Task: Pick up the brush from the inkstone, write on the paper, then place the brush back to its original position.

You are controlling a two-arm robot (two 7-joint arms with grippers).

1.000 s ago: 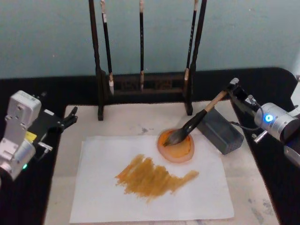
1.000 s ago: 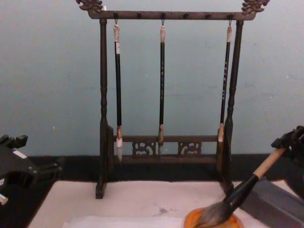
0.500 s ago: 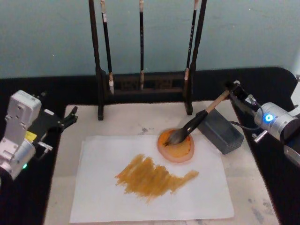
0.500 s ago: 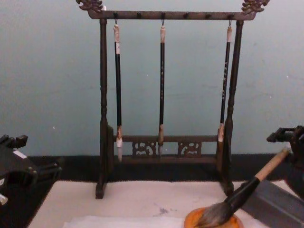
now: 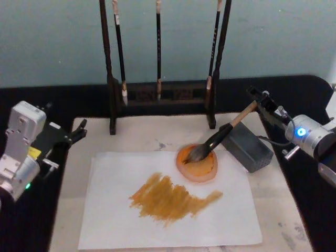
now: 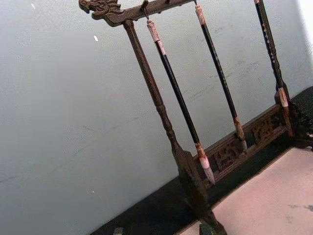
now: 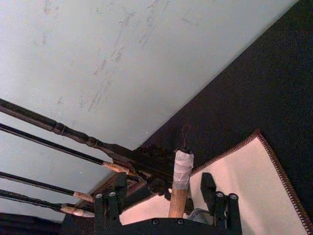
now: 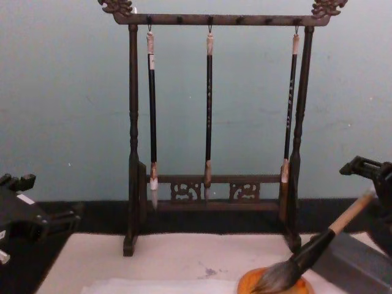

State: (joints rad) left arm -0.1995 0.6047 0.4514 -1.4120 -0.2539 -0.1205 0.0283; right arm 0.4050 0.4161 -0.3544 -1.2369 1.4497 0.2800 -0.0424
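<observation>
The brush (image 5: 215, 140) lies slanted, its grey-black tuft in the orange inkstone (image 5: 203, 170) and its tan handle propped on a grey block (image 5: 251, 151). My right gripper (image 5: 259, 98) is open at the handle's whitish end. In the right wrist view the handle (image 7: 178, 188) stands between the two fingers of the right gripper (image 7: 164, 183) with gaps on both sides. From the chest the brush (image 8: 313, 247) slopes down into the inkstone (image 8: 245, 284), the right gripper (image 8: 365, 166) just above its end. The white paper (image 5: 113, 220) carries a broad orange-brown smear. My left gripper (image 5: 79, 131) is parked open at the table's left.
A dark wooden rack (image 5: 157, 95) with three thin black-handled brushes stands at the back of the beige mat (image 5: 283, 210). The rack (image 8: 131, 153) rises tall in the chest view. Black table surface surrounds the mat.
My right gripper has opened at the brush's end. The handle has sunk slightly onto the grey block. The left arm has not moved.
</observation>
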